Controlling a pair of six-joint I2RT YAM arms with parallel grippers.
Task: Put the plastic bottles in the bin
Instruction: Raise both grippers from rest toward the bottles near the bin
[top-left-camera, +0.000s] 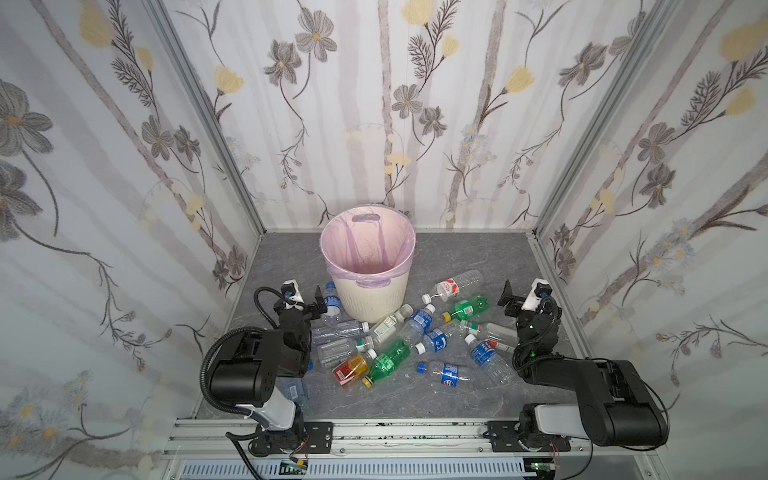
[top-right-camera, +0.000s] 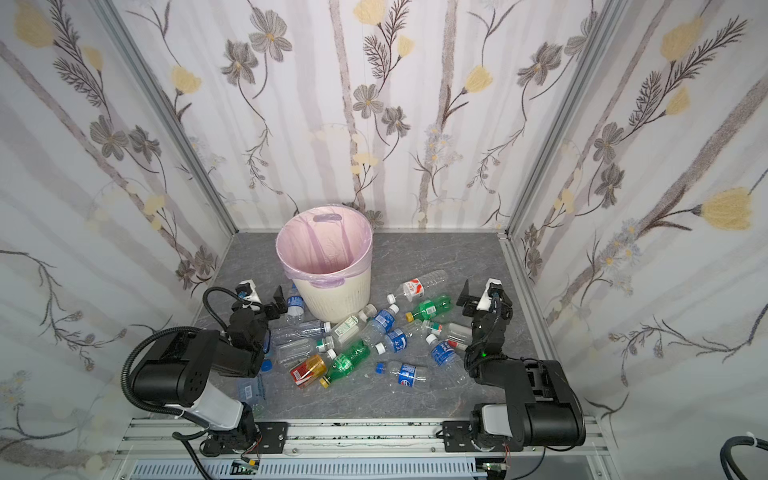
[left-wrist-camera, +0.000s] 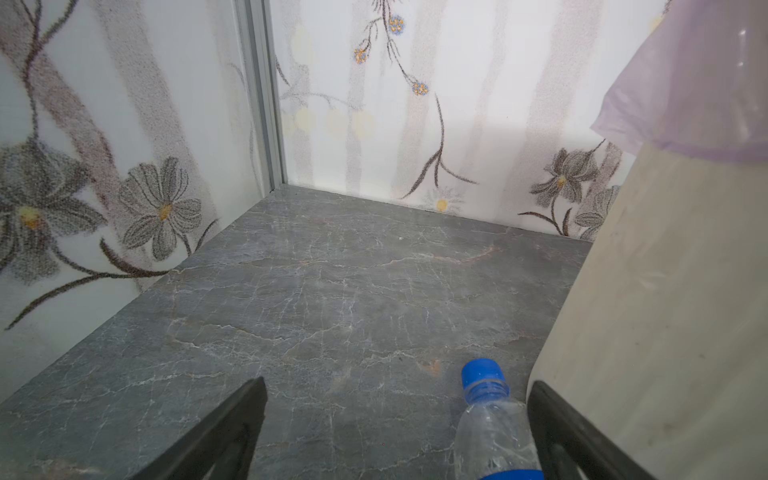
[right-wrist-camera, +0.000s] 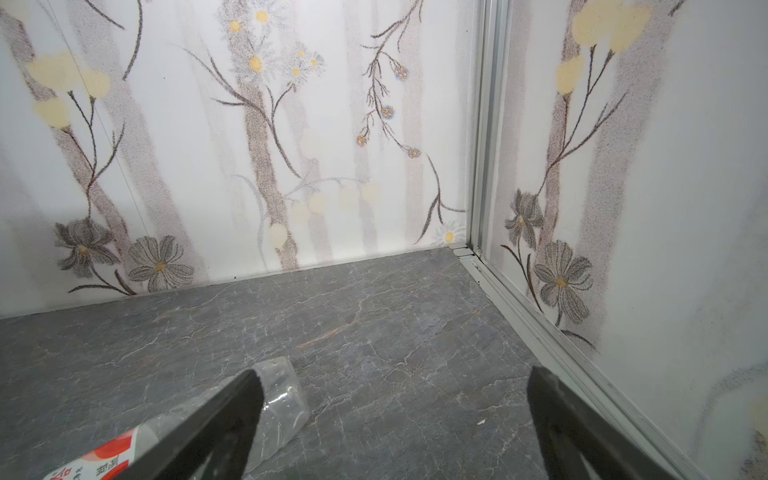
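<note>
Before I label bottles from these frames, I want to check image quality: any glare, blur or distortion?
Both top views: even soft light, no harsh glare, wall posts lean outward from the wide lens. Left wrist view: the near bin looks soft, the blue-capped bottle fairly sharp. Right wrist view: a dark gripper finger hides part of the red-and-white-labelled bottle.

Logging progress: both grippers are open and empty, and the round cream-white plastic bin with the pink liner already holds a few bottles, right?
No: both top views show the round cream-white plastic bin empty. The left gripper and right gripper are open and empty, as you said.
</note>
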